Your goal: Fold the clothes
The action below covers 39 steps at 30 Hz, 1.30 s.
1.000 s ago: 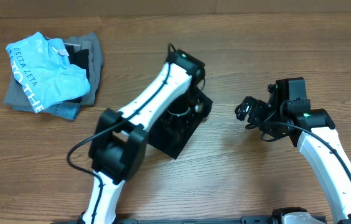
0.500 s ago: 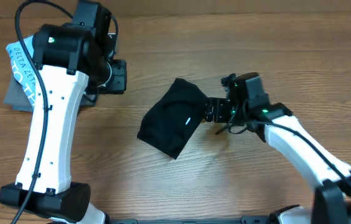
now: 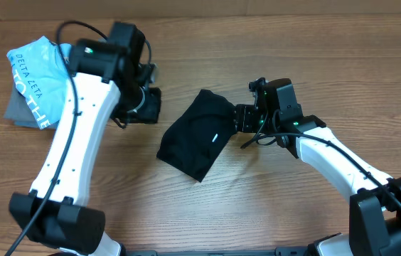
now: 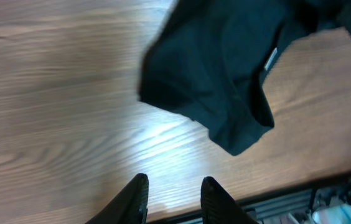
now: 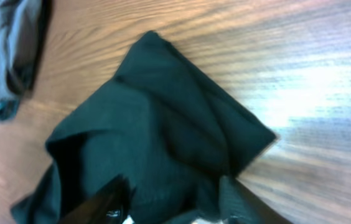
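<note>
Two pincers are flanking the clothes (image 3: 197, 139) lying diagonally on the counter (image 3: 257, 206): the nearer right pincer (image 3: 239, 119) is straddling their right corner, grip uncertain, while the left pincer (image 3: 148, 107) is hanging part-open, empty.

Lab: robot arms (image 3: 79, 128), wood table (image 3: 257, 206)
</note>
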Each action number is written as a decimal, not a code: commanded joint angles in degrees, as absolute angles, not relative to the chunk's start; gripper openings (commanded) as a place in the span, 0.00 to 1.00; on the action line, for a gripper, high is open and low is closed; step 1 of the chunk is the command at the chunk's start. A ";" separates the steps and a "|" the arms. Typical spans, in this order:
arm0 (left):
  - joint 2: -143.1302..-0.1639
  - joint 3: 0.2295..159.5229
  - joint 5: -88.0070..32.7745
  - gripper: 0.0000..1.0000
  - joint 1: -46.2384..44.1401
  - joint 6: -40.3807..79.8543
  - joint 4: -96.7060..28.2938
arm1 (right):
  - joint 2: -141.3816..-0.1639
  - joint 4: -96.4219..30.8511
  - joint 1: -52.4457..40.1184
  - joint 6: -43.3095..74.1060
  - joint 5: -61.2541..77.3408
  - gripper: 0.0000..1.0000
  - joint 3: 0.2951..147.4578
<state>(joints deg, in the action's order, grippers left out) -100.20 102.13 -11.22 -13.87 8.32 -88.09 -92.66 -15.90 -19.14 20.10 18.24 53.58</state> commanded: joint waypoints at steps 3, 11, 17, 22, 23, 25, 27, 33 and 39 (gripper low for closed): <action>-99.70 92.68 -16.14 0.32 -15.51 5.61 -83.81 | -94.85 -21.02 -17.37 22.63 5.32 0.04 54.39; -99.70 78.94 -16.10 0.35 -15.51 5.58 -73.78 | -93.95 -26.76 -11.11 24.01 9.72 0.80 54.74; -99.70 71.99 -15.84 0.37 -15.51 5.54 -65.39 | -86.13 -35.38 -10.72 19.44 28.05 0.76 55.37; -99.70 70.65 -11.99 0.33 -15.35 5.61 -62.15 | -84.16 -41.63 -17.02 24.77 36.10 0.72 55.27; -99.70 70.67 -11.05 0.33 -15.33 5.61 -61.80 | -84.49 -41.71 -19.59 28.23 36.07 0.72 55.02; -99.70 70.76 -9.58 0.33 -15.07 6.00 -61.39 | -85.38 -40.69 -24.21 35.42 34.48 0.71 54.59; -99.68 70.94 -9.41 0.34 -14.52 6.00 -61.45 | -86.02 -39.83 -27.75 40.93 31.44 0.69 54.33; -99.68 71.00 -9.52 0.39 -11.88 5.96 -61.39 | -89.08 -33.21 -37.76 54.54 26.46 0.69 53.93; -99.68 71.00 -10.13 0.39 -11.60 5.96 -61.41 | -91.66 -28.53 -40.01 58.83 21.56 0.37 53.91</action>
